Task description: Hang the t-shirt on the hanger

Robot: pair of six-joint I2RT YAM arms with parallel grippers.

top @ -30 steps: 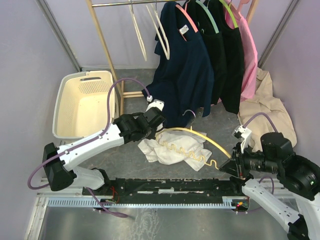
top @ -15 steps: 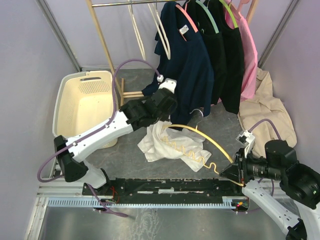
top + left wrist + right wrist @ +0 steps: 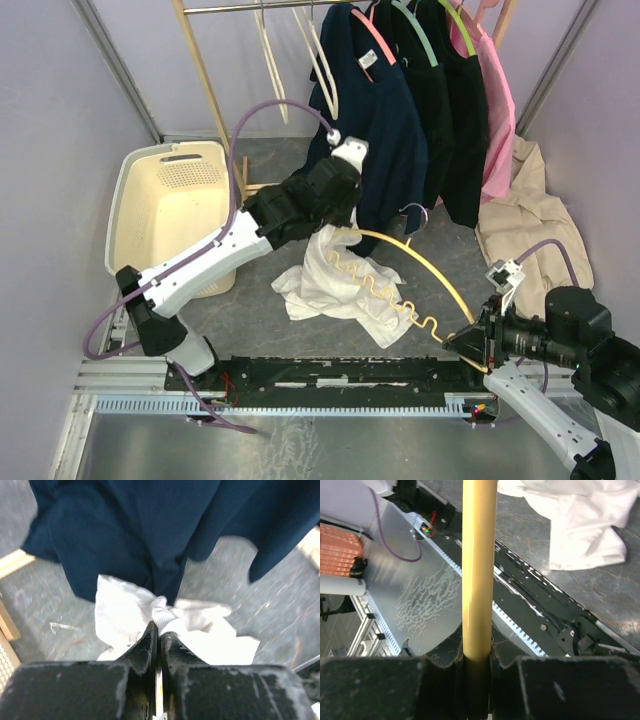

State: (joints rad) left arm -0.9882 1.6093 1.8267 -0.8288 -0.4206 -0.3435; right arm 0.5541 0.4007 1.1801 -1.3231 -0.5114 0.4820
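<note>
Diagonally, hanger [image 3: 432, 272], near-right to far-left

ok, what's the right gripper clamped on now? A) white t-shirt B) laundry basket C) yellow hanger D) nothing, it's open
C: the right wrist view shows the yellow hanger pinched in the right gripper; the white t-shirt is in the left gripper.

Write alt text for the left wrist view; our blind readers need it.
The left gripper, shut, pinches a bunch of the white t-shirt. A navy shirt hangs right behind it, over grey floor.
</note>
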